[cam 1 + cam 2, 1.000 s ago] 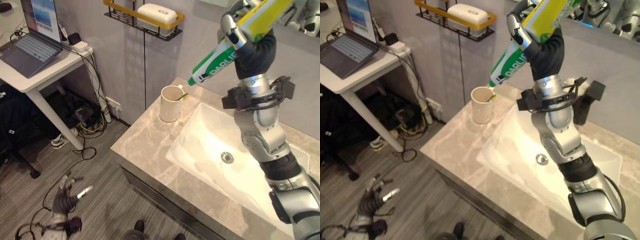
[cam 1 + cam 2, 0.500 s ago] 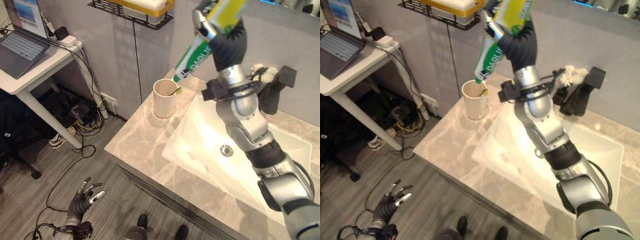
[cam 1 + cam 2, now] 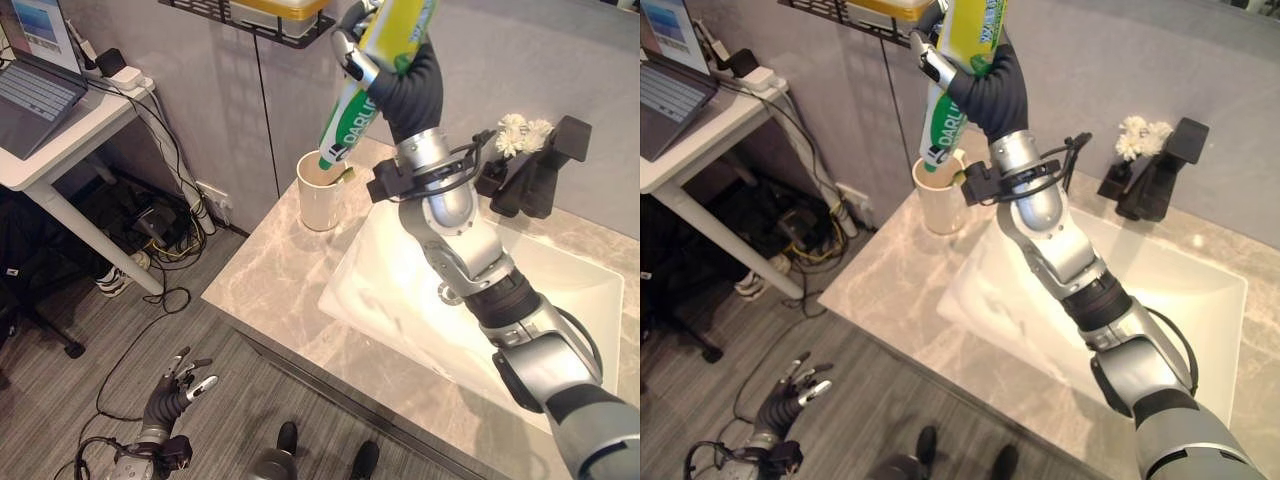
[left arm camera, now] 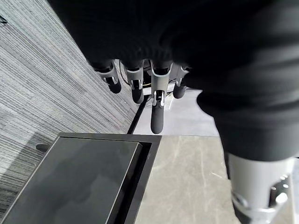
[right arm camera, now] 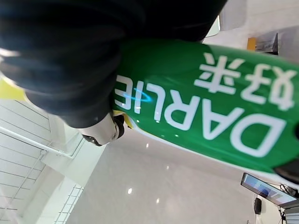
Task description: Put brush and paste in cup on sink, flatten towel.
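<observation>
The right hand [image 3: 385,55] has its fingers curled round the upper half of the toothpaste tube [image 3: 352,110], holding it above the cream cup [image 3: 320,195] that stands on the marble surface [image 3: 270,290] just beside the sink basin [image 3: 570,310]. The tube's long axis runs steeply from about 1 o'clock at the held end down to 7 o'clock at the cap, and the cap sits right at the cup's rim, at or just inside its mouth. A green-and-yellow brush end [image 3: 347,175] already pokes out at the cup's 3 o'clock edge. The drop looks to depend on the cap clearing that rim. The left hand [image 3: 170,395] hangs low over the floor, fingers loosely spread and empty, well apart from the cup
</observation>
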You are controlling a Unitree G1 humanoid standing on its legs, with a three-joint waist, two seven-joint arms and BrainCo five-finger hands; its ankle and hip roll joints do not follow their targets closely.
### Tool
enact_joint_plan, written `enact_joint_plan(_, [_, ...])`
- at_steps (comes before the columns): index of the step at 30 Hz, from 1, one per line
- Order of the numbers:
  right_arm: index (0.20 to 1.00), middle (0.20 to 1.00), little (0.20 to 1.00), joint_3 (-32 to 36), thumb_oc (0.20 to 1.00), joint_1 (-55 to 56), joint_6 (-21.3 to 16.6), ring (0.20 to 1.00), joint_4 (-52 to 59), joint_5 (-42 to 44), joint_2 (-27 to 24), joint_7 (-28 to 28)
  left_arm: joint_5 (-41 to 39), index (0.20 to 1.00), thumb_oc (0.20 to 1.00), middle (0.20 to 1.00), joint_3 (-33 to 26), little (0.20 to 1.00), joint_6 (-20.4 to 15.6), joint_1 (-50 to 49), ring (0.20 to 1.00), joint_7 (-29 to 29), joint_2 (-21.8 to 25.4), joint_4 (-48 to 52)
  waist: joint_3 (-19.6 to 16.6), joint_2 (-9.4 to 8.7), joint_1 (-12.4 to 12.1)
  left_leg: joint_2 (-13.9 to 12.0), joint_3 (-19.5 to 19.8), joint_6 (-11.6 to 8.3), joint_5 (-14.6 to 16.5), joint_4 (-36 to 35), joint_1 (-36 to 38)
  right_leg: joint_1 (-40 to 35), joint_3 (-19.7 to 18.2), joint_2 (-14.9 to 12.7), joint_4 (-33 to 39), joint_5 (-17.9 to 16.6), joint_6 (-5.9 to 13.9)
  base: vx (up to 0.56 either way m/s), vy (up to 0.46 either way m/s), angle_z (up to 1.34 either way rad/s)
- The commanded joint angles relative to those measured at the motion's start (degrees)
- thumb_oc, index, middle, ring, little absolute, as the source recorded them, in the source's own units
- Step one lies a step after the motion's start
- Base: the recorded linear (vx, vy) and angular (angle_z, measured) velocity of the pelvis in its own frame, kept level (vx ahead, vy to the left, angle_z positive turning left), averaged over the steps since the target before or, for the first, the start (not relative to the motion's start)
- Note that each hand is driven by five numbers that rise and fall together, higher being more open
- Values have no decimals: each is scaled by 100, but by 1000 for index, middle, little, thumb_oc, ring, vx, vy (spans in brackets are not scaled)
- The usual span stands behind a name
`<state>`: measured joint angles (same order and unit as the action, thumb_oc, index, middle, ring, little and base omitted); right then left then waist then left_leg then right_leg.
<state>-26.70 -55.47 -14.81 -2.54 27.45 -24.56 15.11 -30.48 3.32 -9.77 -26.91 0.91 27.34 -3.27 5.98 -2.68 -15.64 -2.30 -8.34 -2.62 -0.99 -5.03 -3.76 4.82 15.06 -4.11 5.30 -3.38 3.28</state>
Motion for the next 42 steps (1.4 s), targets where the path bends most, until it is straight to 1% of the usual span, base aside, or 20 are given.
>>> enact_joint_plan(1, [200,200,200,167,200,-745,-203,200,125,-208,-25,128,109,1000,1000,1000,160,1000,-306,5,1000,26,596,227,-114,-193,-186,213,-14,80,-320,3,-254,-353,-17,-357,-30,-40,462,1,-1,6])
enact_joint_plan(5, [200,200,200,193,200,-697,-210,200,13,-65,-22,69,198,1000,1000,1000,221,1000,-311,24,1000,54,620,235,-103,-203,-243,239,48,91,-322,3,-290,-373,33,-366,-30,-37,467,19,0,19])
enact_joint_plan(6, [200,200,200,182,200,-731,-198,200,-4,-125,-90,102,194,1000,1000,1000,254,1000,-320,44,1000,50,647,224,-100,-218,-261,241,67,97,-317,3,-303,-375,51,-367,-30,-41,473,23,3,18])
enact_joint_plan(15, [200,200,200,169,200,-806,-159,200,-214,-293,-142,166,151,1000,1000,1000,367,1000,-304,125,1000,22,721,156,-60,-206,-340,251,121,110,-305,3,-372,-325,67,-372,-30,-38,491,7,5,5])
enact_joint_plan(19, [200,200,200,237,200,-780,-191,200,-337,-83,-62,144,82,1000,1000,1000,427,1000,-293,146,1000,21,695,145,-37,-210,-358,263,139,113,-303,3,-391,-308,89,-375,-30,-43,498,0,0,0])
enact_joint_plan(27, [200,200,200,190,200,-829,-118,200,-219,-467,-254,240,84,1000,1000,1000,456,1000,-296,197,1000,36,714,113,1,-195,-351,275,177,120,-302,3,-424,-286,118,-387,-30,-50,505,-2,3,2])
enact_joint_plan(29, [200,200,200,172,200,-863,-88,200,-155,-782,-305,303,83,1000,1000,1000,486,1000,-290,228,1000,12,721,97,26,-192,-352,289,202,128,-298,3,-440,-287,128,-389,-30,-44,505,0,0,0])
enact_joint_plan(42, [200,200,200,139,200,-781,-48,200,-248,-904,-235,294,-2,1000,1000,1000,471,1000,-342,221,1000,68,661,93,67,-221,-392,318,255,150,-288,3,-476,-281,146,-399,-30,-49,514,0,0,0])
